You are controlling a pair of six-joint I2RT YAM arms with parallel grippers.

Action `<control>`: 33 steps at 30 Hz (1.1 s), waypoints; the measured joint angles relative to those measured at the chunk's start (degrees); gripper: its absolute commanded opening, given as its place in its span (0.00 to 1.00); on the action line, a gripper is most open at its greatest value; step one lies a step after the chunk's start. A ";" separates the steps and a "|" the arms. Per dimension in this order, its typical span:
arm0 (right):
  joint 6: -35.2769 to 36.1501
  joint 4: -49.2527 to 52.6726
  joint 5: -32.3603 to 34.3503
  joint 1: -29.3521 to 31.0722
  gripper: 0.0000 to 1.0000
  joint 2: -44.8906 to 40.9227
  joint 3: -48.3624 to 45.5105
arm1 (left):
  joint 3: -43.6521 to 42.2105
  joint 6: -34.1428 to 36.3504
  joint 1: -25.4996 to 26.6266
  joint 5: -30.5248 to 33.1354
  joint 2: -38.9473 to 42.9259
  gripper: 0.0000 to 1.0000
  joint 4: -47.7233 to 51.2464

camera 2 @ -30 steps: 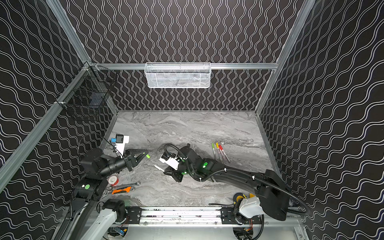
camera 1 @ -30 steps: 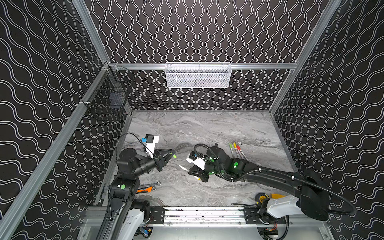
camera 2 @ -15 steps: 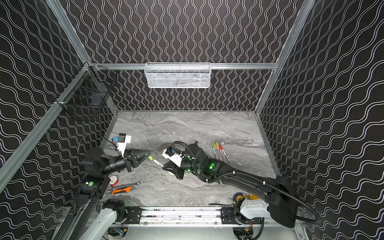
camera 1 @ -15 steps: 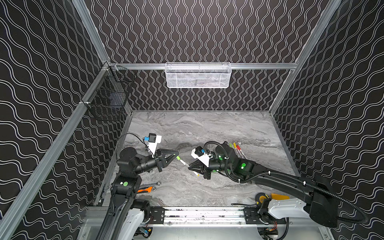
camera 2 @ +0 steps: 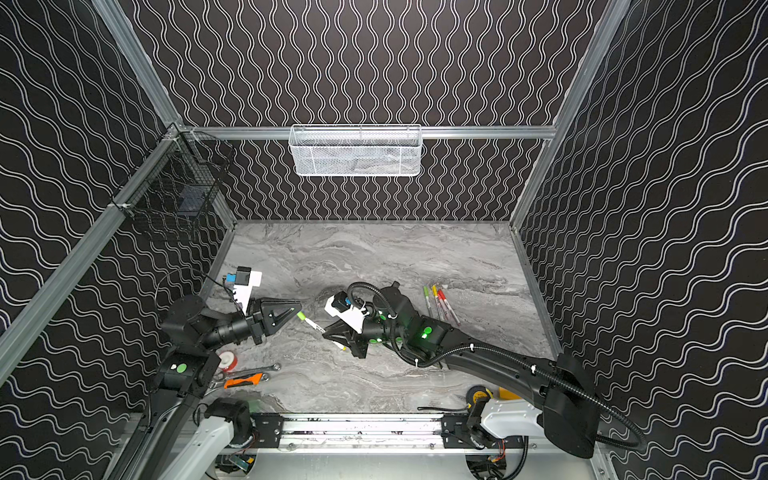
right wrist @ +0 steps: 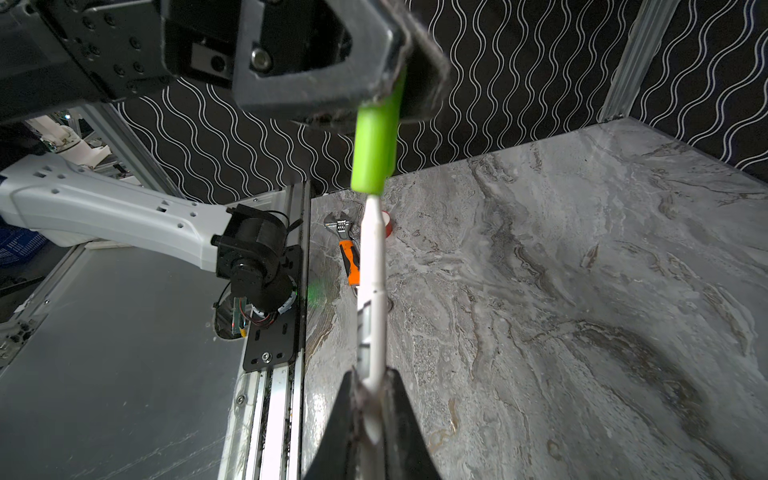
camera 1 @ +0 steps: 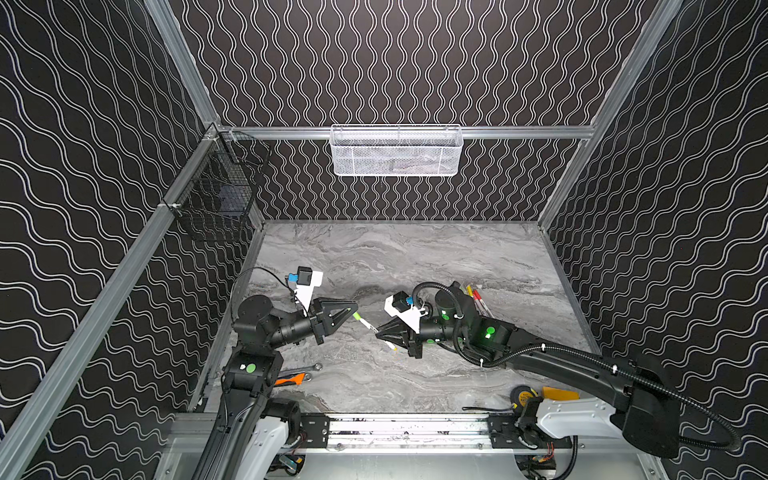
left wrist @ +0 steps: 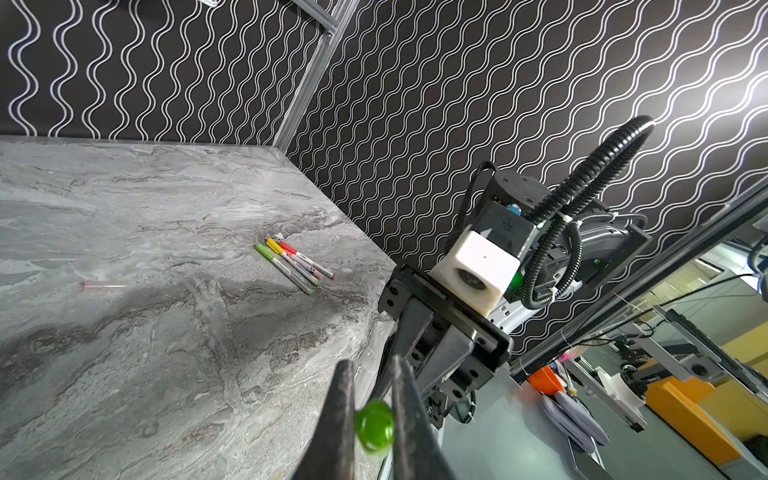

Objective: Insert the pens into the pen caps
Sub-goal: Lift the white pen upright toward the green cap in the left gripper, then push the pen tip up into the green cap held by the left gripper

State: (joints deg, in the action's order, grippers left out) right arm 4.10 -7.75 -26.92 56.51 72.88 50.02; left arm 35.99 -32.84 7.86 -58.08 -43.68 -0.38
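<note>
The left gripper (camera 1: 352, 311) is clamped tight on a green cap (right wrist: 376, 145), held above the table (camera 1: 415, 257). A white pen (right wrist: 372, 291) bridges the gap, its tip at the cap's open mouth. The right gripper (camera 1: 379, 331) pinches the pen's rear barrel. Further right, spare pens (camera 2: 438, 302) lie together on the table.

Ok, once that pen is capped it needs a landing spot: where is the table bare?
The wide far strip of table looks bare, and so does the front centre between the orange-handled tool and the tape measure. Crowded: the middle, where left gripper and right gripper meet, and by the three pens.
</note>
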 measured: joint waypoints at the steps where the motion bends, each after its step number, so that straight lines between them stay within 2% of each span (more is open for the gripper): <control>1: 0.00 -0.04 -0.17 0.00 0.09 0.02 0.15 | 0.00 -0.02 0.00 -0.22 0.00 0.00 -0.04; 24: -0.26 -3.65 -1.03 0.00 0.09 3.21 4.39 | 0.22 -0.17 -0.20 -0.59 -0.22 0.01 -2.16; 29: -0.48 -4.63 -1.31 0.00 0.09 4.46 5.55 | 1.57 1.62 -0.20 0.35 -0.22 0.16 -0.94; 31: -0.72 -5.42 -1.79 0.00 0.09 5.16 5.84 | 1.75 1.73 -0.22 0.68 -0.31 0.36 -0.94; 33: -2.08 -7.58 -1.81 0.00 0.09 5.79 6.01 | 1.79 1.49 -0.13 -0.31 -0.50 0.62 -0.44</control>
State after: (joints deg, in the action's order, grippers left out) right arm 2.02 -15.33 -28.73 56.51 78.67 56.03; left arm 37.78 -31.35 7.73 -58.39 -44.18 -0.82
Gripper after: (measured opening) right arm 0.111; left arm 0.394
